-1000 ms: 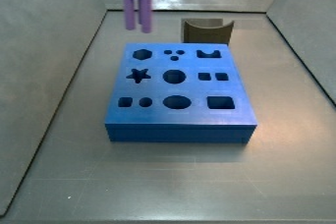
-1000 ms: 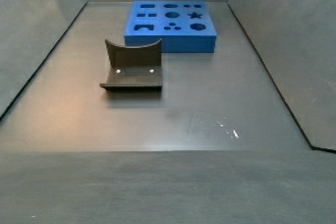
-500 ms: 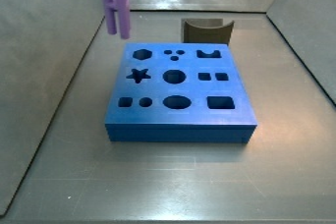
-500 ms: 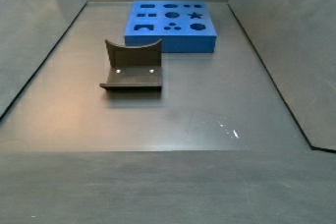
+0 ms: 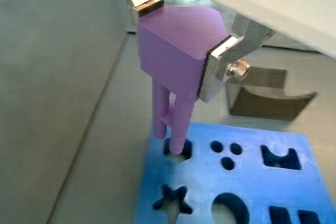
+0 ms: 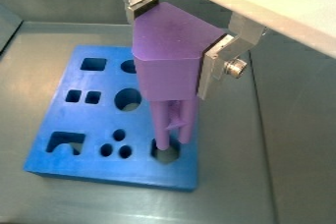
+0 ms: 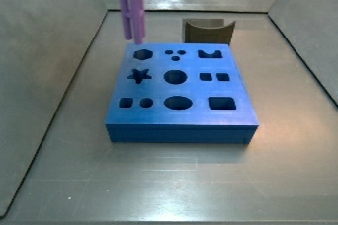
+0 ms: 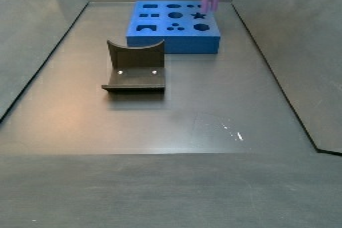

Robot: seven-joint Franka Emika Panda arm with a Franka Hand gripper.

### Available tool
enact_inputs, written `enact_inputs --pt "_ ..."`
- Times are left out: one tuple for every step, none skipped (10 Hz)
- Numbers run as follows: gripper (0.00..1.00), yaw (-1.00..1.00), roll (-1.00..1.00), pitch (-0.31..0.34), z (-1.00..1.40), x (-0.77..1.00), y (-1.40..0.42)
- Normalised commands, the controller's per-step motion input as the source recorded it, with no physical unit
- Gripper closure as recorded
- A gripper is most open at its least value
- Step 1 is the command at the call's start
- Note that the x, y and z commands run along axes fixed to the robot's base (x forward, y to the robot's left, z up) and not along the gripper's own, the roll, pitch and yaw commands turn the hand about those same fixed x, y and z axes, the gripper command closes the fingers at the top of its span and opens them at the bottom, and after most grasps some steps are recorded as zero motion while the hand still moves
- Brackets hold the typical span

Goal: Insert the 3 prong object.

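Pincer-held (image 6: pixel 182 39) 3 prong object (image 6: pixel 171 81) at block corner (image 6: pixel 168 159)

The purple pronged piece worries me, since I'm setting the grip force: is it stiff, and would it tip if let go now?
The purple pronged piece looks like stiff plastic; its rods run straight. The gripper clamps its wide top. Its tips seem at a corner hole of the blue block, so released now it might lean.
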Motion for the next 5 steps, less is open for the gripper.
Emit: enact_inputs --pt "1.00 -0.52 -0.05 0.000 -0.16 0.72 0.22" --pt "1.00 -0.55 -0.05 0.000 -0.16 0.69 0.22" --pt "1.00 -0.55 -0.03 0.000 -0.18 0.69 0.20" --pt "1.00 -0.55 -0.02 0.000 -0.17 0.68 0.18" --pt "1.00 -0.55 -0.01 0.000 -0.19 0.66 0.12"
